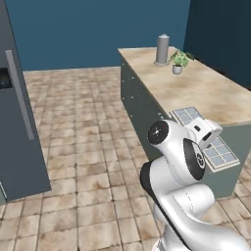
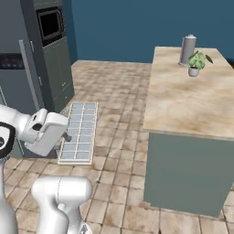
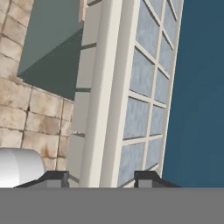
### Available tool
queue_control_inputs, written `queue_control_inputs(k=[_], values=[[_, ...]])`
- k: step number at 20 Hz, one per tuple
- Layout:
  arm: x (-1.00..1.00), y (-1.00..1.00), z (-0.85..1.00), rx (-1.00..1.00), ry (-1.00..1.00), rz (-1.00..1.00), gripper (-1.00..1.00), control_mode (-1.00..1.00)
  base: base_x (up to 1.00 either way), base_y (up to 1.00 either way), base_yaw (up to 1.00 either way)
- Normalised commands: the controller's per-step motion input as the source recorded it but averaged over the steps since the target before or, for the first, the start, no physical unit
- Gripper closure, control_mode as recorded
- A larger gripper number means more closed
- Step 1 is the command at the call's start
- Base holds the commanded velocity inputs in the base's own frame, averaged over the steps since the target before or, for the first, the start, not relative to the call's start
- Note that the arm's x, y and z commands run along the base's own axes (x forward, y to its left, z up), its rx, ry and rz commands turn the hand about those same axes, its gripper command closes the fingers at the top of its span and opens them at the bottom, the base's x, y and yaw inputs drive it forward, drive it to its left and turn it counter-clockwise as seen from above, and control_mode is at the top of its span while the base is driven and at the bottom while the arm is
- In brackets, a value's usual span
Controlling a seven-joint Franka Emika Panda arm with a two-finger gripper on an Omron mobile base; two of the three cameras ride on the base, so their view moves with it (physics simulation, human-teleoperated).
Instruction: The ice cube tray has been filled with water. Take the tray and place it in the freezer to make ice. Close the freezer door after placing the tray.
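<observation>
Tiled kitchen floor below, I carry the ice cube tray (image 2: 80,132) level, gripper (image 3: 101,178) jaws clamped on its edge, toward the freezer door (image 1: 19,112), avoiding spills

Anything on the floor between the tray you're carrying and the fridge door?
No. In the right base view the ice cube tray, held in the gripper, has bare tiled floor between it and the freezer door.
</observation>
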Motion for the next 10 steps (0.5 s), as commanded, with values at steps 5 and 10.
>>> queue_control_inputs(k=[5, 10], values=[[0.00, 0.00, 0.00, 0.00, 0.00, 0.00, 1.00, 1.00, 0.55, 0.32, -0.17], [0.00, 0.00, 0.00, 0.00, 0.00, 0.00, 1.00, 1.00, 0.58, 0.40, -0.13]])
